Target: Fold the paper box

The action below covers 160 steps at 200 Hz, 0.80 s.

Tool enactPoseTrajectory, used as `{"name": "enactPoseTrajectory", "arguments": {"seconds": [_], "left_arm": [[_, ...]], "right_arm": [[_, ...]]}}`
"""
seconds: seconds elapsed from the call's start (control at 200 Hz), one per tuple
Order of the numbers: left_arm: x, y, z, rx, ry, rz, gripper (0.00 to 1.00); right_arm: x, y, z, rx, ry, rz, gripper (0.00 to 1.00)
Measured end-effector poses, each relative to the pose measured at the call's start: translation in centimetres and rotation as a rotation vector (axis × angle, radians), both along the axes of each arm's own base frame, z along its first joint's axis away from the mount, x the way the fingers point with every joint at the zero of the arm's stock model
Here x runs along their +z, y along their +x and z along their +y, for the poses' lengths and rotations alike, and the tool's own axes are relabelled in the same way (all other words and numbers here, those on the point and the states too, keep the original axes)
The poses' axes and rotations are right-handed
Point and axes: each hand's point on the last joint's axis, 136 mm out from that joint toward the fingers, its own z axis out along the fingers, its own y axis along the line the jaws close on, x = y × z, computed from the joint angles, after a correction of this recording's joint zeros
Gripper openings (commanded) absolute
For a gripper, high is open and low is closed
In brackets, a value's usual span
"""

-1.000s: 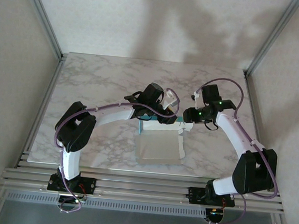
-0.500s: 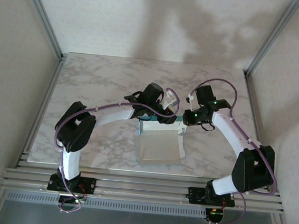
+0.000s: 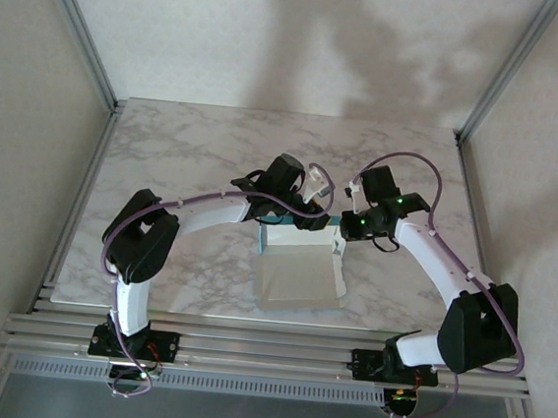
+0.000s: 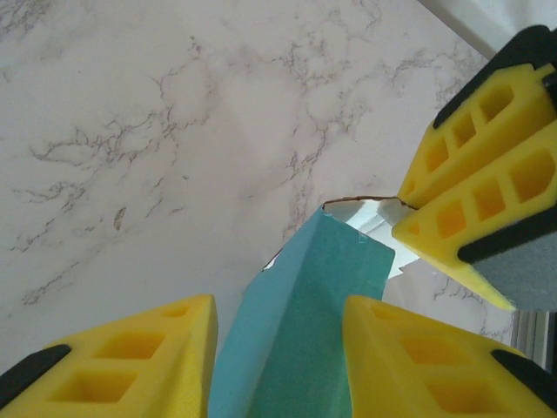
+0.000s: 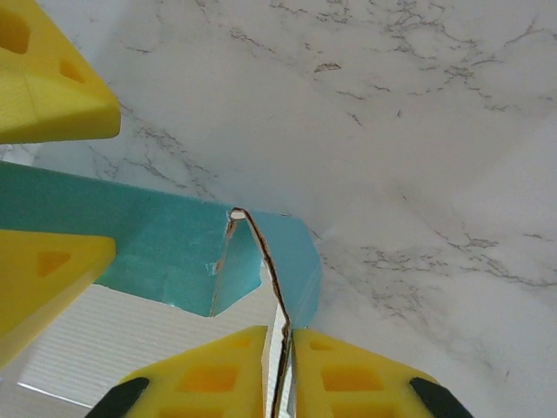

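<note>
The paper box [image 3: 297, 275] lies mid-table, its pale grey-white panel flat and its turquoise far wall standing up. My left gripper [image 3: 295, 228] reaches down over that wall. In the left wrist view the turquoise wall [image 4: 305, 305] fills the gap in my left gripper [image 4: 278, 361], whose yellow fingers [image 4: 130, 366] stand part open around it. My right gripper [image 3: 341, 237] is at the box's far right corner. There my right gripper [image 5: 280, 366] is shut on the thin edge of a side flap [image 5: 291, 252], next to the turquoise wall [image 5: 157, 235].
The marble table [image 3: 185, 160] has open surface to the left, right and far side of the box. An aluminium rail frame [image 3: 265, 351] runs along the near edge, and slanted posts [image 3: 79, 32] stand at the back corners. The two grippers sit close together over the far wall.
My right gripper has moved slightly left to the box's corner and closed on the side flap. The left gripper has kept its place, part open, at the far wall.
</note>
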Motion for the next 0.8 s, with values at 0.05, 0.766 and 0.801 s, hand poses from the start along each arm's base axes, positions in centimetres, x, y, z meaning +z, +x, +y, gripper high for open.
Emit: {"name": "enactPoseTrajectory", "arguments": {"seconds": [0.05, 0.766, 0.801], "left_arm": [[-0.04, 0.0, 0.0, 0.002, -0.001, 0.002, 0.42], [-0.1, -0.03, 0.38, 0.025, -0.022, 0.004, 0.41], [-0.05, -0.1, 0.43, 0.028, -0.024, 0.008, 0.41]], "right_arm": [[-0.01, 0.0, -0.03, -0.008, 0.0, 0.002, 0.25], [0.05, -0.67, -0.34, -0.043, -0.012, 0.02, 0.0], [0.05, -0.71, -0.26, -0.04, -0.012, 0.02, 0.0]]}}
